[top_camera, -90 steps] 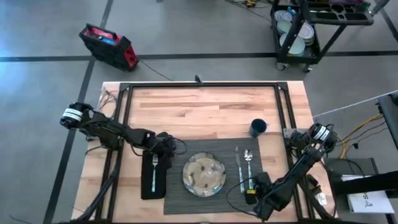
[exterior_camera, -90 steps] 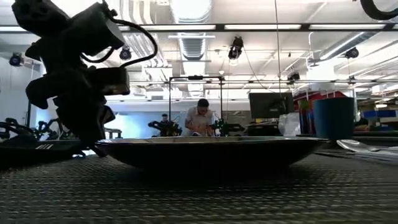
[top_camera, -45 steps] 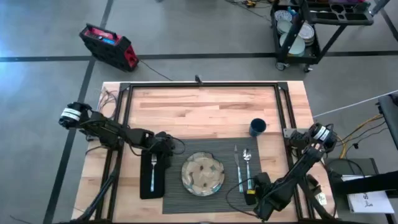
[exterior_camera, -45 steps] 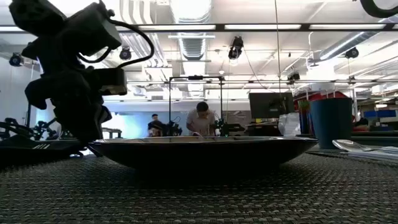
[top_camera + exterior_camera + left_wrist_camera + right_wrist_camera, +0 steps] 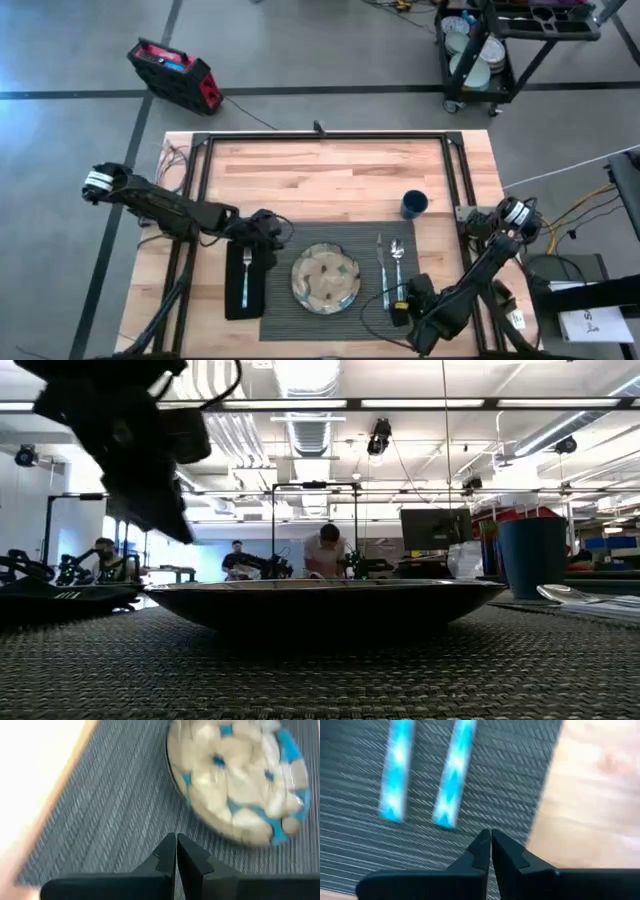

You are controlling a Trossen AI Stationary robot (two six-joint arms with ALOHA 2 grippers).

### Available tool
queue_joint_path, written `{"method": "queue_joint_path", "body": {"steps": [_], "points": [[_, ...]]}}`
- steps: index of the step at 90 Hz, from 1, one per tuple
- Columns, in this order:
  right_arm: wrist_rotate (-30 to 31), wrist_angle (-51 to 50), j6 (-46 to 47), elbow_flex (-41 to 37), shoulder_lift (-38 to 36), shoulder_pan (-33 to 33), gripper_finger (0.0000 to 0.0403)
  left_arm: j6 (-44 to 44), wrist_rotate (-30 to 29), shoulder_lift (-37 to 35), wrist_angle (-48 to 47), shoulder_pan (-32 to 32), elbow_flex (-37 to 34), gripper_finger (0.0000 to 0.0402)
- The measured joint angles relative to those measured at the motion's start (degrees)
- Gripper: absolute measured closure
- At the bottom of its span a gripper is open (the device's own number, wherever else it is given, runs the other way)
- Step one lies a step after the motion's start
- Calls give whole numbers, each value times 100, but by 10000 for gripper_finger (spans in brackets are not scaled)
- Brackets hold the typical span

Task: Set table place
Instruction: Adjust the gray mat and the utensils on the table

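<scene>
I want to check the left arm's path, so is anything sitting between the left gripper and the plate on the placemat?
Nothing visible. The left gripper, jaws shut, hangs over the ribbed dark grey placemat, and only bare mat lies between it and the round patterned plate. The fork on the black napkin lies off to its other side.

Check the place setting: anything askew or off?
Nothing stands out. Plate sits centred on the placemat, fork on the napkin beside it, knife and spoon parallel opposite, cup upright.
</scene>
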Motion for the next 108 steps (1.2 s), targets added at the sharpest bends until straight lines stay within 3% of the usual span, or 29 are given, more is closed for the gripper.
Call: {"method": "queue_joint_path", "body": {"steps": [23, 31, 48, 64, 75, 108], "points": [[2323, -220, -846, 701, -2, -535, 403, -1241, -565, -81, -894, -1430, -8, 401], [2789, -228, -1354, 915, -2, -818, 403, -1793, -795, -79, -896, -1948, -8, 402], [2853, -130, -2606, 1177, -2, -1469, 403, -2968, -1092, -48, -1357, -2776, -5, 402], [2707, 362, -3493, 1183, -2, -2010, 403, -3888, -1036, -46, -2185, -3321, -46, 402], [2590, 781, -4134, 1183, 9, -2237, 403, -4275, -925, -46, -2228, -3546, -211, 402], [2466, 859, -4353, 1183, 37, -2342, 403, -4565, -874, -58, -1875, -3627, -774, 402]]}}
